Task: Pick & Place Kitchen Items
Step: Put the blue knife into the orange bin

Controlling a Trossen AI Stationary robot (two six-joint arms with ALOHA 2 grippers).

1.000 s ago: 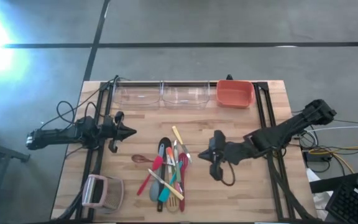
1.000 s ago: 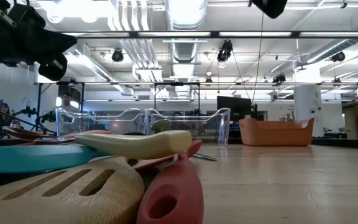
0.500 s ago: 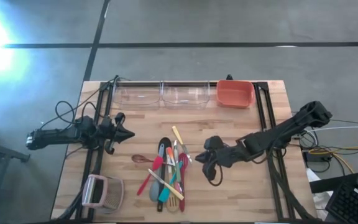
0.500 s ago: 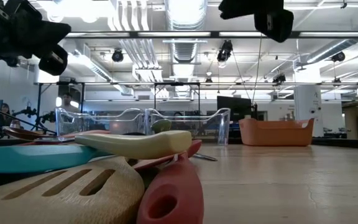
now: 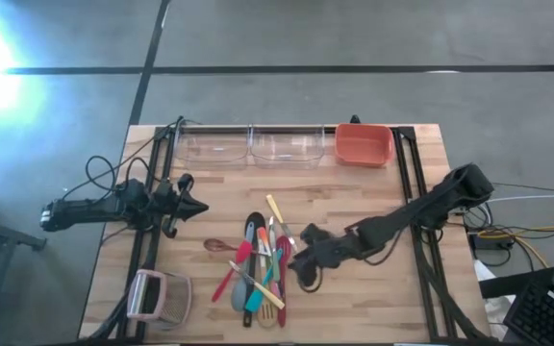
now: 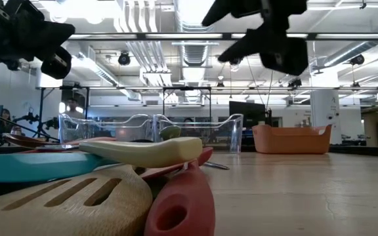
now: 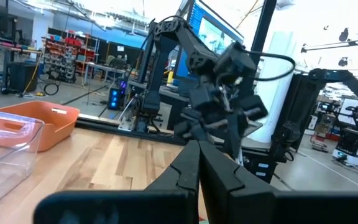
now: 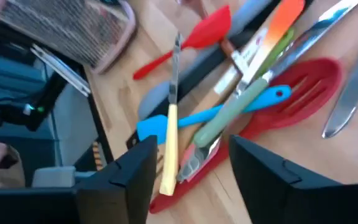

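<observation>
Two clear bins (image 5: 248,146) and an orange bin (image 5: 363,145) line the worktop's (image 5: 373,298) far edge, nothing visible in them. Utensils (image 5: 258,269) lie piled mid-worktop; overlaps hide which handle belongs to which head. Right tool (image 5: 301,269) hangs just beside the pile's right edge, fingers (image 8: 263,180) apart, holding nothing. Left tool (image 5: 198,205) waits left of the pile, fingers together, empty.
</observation>
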